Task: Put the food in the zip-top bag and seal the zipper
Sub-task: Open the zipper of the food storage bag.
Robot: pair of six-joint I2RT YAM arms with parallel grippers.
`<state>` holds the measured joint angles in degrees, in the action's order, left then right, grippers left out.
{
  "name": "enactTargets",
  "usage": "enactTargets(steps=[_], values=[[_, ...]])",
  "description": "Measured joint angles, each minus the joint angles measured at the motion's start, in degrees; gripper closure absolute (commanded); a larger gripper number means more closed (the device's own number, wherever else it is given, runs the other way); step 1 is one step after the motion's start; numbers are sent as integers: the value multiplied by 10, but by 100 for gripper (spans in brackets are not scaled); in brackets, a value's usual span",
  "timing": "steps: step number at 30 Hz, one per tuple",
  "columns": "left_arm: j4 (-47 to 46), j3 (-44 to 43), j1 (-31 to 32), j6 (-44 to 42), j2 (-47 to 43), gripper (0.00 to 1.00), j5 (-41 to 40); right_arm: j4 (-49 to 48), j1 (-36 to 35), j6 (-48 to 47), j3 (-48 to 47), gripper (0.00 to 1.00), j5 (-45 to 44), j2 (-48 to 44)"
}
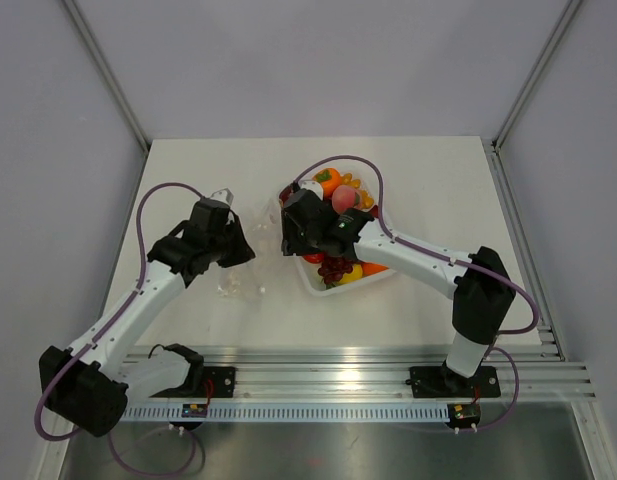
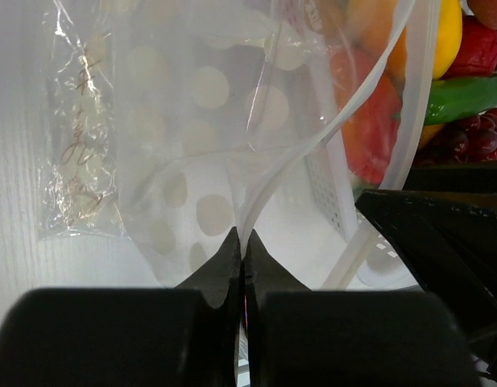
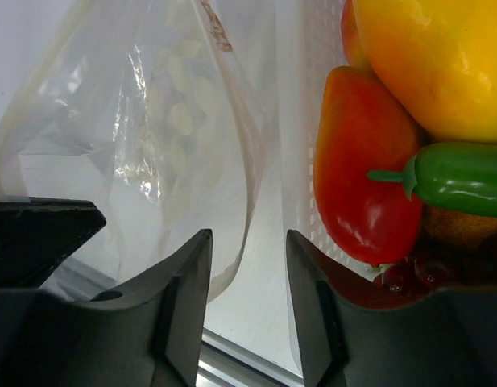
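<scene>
The clear zip-top bag (image 2: 192,121) hangs off the table between my two grippers, its mouth spread toward the tray. My left gripper (image 2: 242,242) is shut on the white zipper strip (image 2: 280,173) at the bag's rim. My right gripper (image 3: 248,242) stands open beside the bag (image 3: 151,121); the bag's rim curves past its left finger (image 3: 188,266) and nothing is pinched. The food (image 1: 338,195) lies piled in the white tray (image 1: 318,285): a red pepper (image 3: 369,177), a yellow fruit (image 3: 441,64), a green chili (image 3: 457,177), purple grapes (image 2: 465,137). From above, both grippers (image 1: 240,250) (image 1: 288,240) flank the bag (image 1: 250,275).
The tray's perforated wall (image 3: 304,121) stands right next to my right gripper. My right gripper's black finger (image 2: 441,242) shows close on the right in the left wrist view. Grey walls enclose the table, and a metal rail (image 1: 368,365) runs along the near edge.
</scene>
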<state>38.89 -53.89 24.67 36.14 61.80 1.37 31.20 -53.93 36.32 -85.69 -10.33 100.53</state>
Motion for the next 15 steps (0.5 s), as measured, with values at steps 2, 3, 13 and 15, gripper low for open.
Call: enactTargets(steps=[2, 3, 13, 15], values=[[0, 0, 0, -1, 3, 100, 4, 0, 0, 0, 0, 43, 3, 0], [0, 0, 0, -1, 2, 100, 4, 0, 0, 0, 0, 42, 4, -1], [0, 0, 0, -1, 2, 100, 9, 0, 0, -13, 15, 20, -36, -88], [0, 0, 0, -1, 2, 100, 9, -1, 0, -22, 24, 19, -60, -119]])
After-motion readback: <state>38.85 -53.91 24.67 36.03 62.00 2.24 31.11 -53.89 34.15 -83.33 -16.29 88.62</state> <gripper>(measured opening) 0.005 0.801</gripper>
